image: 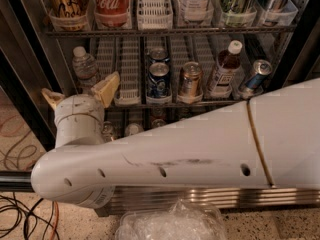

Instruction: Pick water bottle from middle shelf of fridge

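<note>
The water bottle [85, 67], clear with a white cap, stands at the left end of the middle shelf [127, 102] of the fridge [35, 59]. My gripper [79, 94] is open, its two tan fingertips [107, 88] spread apart just below and in front of the bottle, holding nothing. The left fingertip sits at the bottle's lower left, the right one at its lower right. My white arm [190, 154] crosses the lower half of the view and hides the bottom shelf.
On the middle shelf stand a blue can [159, 79], a copper can [190, 80], a brown-liquid bottle [223, 70] and a tilted blue can [255, 74]. A Coca-Cola bottle [111, 4] is on the shelf above. Cables [20, 214] and a plastic bag [172, 223] lie on the floor.
</note>
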`<state>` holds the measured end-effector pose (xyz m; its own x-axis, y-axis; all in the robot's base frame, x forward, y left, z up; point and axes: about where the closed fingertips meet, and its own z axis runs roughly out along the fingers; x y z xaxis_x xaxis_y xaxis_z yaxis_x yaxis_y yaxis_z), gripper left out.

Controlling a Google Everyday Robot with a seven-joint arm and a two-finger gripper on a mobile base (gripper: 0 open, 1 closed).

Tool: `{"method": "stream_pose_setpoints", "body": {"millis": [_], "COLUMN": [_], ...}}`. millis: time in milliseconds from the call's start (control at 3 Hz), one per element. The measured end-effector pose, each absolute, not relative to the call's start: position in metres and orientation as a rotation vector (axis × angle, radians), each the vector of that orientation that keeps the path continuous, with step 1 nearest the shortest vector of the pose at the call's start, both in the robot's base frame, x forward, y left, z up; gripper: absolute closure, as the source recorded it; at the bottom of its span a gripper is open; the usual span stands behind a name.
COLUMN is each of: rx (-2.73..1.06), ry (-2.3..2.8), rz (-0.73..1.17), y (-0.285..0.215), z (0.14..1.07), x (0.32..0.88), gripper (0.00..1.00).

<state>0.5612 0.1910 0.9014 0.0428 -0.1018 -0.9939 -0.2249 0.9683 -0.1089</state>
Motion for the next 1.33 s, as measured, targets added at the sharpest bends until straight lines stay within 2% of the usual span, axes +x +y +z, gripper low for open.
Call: {"method": "stream_pose_setpoints", "body": {"millis": [333,667,1000,1333], "rx": [-0.253,-0.228,-0.210,-0.198], "ry": [1.524,1.517,1.515,1.525], "rz": [0.078,0.046,0.026,0.010], "y": [0.185,0.174,0.166,0.164], "z": [0.904,0.905,0.903,0.895], "x": [0.564,0.567,0.573,0.583], "gripper": [0.00,0.19,0.32,0.36]}}
